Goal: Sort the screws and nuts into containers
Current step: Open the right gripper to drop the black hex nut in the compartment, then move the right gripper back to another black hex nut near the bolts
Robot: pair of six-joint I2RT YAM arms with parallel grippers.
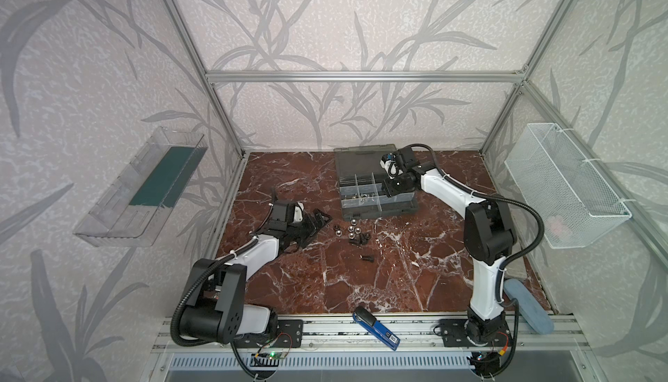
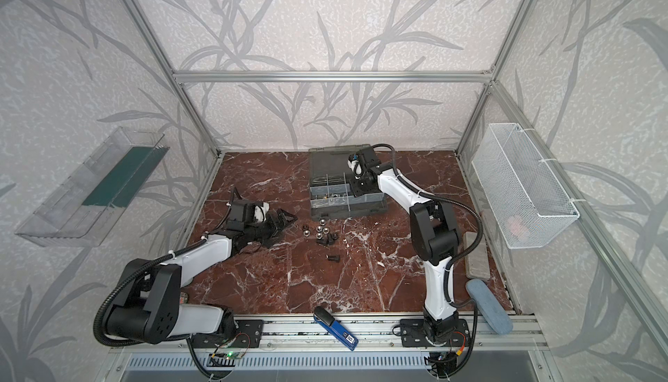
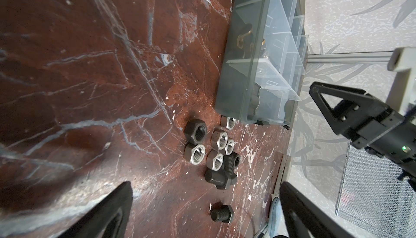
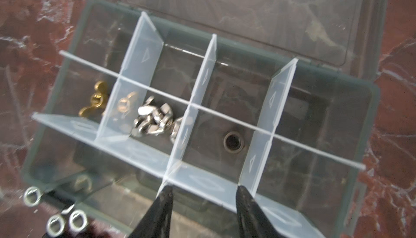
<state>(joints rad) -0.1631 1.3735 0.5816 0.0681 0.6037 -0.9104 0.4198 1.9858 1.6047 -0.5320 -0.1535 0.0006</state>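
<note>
Fingers (image 4: pixel 163 209) on my right gripper (image 4: pixel 203 194) are partway apart with nothing between them, tips hanging right over the long divider of the organiser case (image 4: pixel 371 113). One dark nut (image 4: pixel 233 141) sits by itself in the cell (image 4: pixel 213 158) just past the tips. The next cell over has a clump of shiny silver bits (image 4: pixel 153 119), and there's a brass wing nut (image 4: pixel 94 104) in the one beyond that.

My left gripper (image 3: pixel 206 185) is spread wide, empty too, low over the marble table (image 3: pixel 90 68) and pointing at the loose pile. The other nuts (image 3: pixel 216 144) are huddled on the table just off the case's corner. Two screws (image 3: pixel 219 179) lie against them, and another screw (image 3: pixel 221 213) lies a bit apart, nearer the table's front edge. Right wrist view's kinda blurry, fwiw.
</note>
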